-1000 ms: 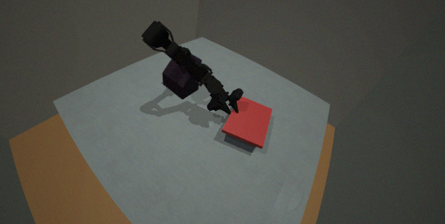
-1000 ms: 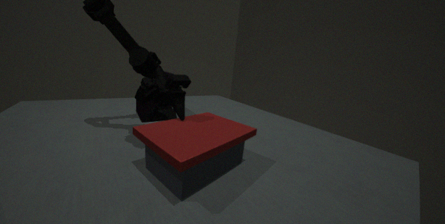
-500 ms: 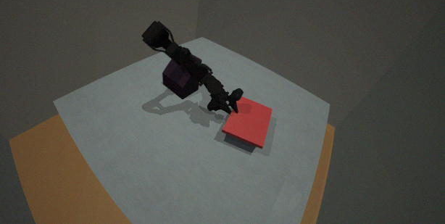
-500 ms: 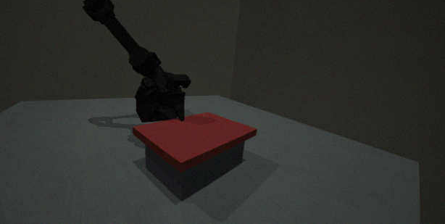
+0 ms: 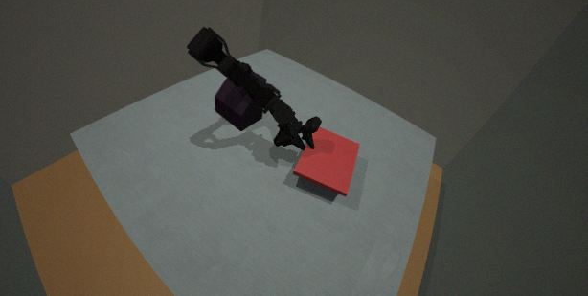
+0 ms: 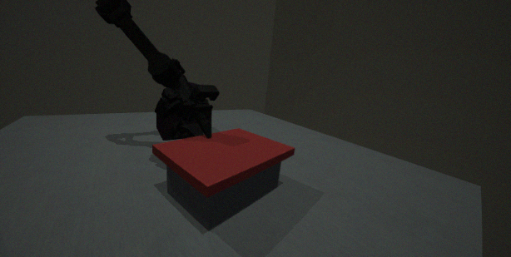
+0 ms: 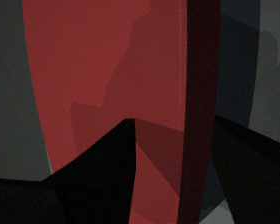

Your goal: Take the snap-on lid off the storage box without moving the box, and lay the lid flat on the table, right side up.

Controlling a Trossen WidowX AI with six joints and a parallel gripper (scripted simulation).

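The red lid (image 5: 330, 170) (image 6: 220, 158) (image 7: 91, 60) sits level on the dark blue-grey storage box (image 5: 317, 191) (image 6: 245, 194) (image 7: 238, 60), overhanging its walls. The box stands on the pale table (image 5: 192, 218) (image 6: 83, 206). My gripper (image 5: 308, 148) (image 7: 171, 127) is shut on the lid's edge nearest the arm, close to one corner. In the wrist view the left finger lies over the lid's top face and the right finger is under its rim. In the exterior view the lower finger is hidden behind the lid.
The arm's dark purple base block (image 5: 238, 108) stands on the table behind the box. The arm reaches over it to the lid. An orange-brown surface (image 5: 67, 223) shows beyond the pale tabletop's edges. Grey walls (image 5: 144, 22) (image 6: 374, 52) stand behind.
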